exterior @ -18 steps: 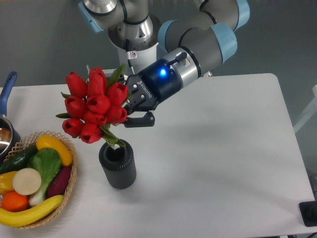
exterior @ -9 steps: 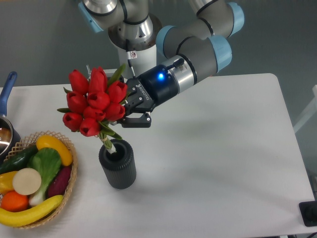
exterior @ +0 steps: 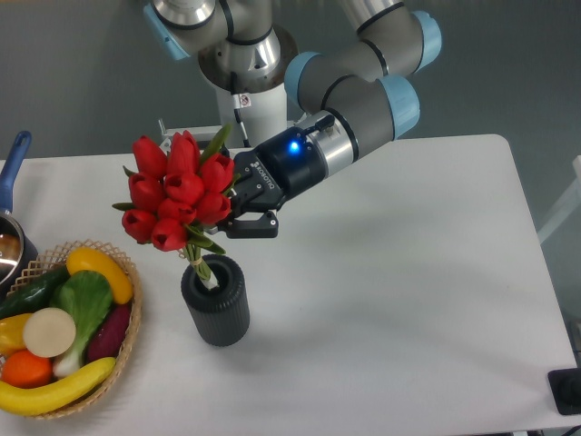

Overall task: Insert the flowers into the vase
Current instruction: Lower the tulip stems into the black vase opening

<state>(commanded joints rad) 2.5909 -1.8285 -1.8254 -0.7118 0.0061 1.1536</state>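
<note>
A bunch of red tulips (exterior: 177, 191) with green leaves is held tilted to the left of the fingers (exterior: 254, 227), its stem end dipped into the round mouth of the vase (exterior: 216, 300). The short, dark grey, ribbed vase is stood upright below the fingers.

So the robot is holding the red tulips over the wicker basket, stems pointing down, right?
Not quite. The camera view shows the gripper holding the red tulips over the dark grey vase, stems pointing down into its mouth. The wicker basket sits to the side.
</note>
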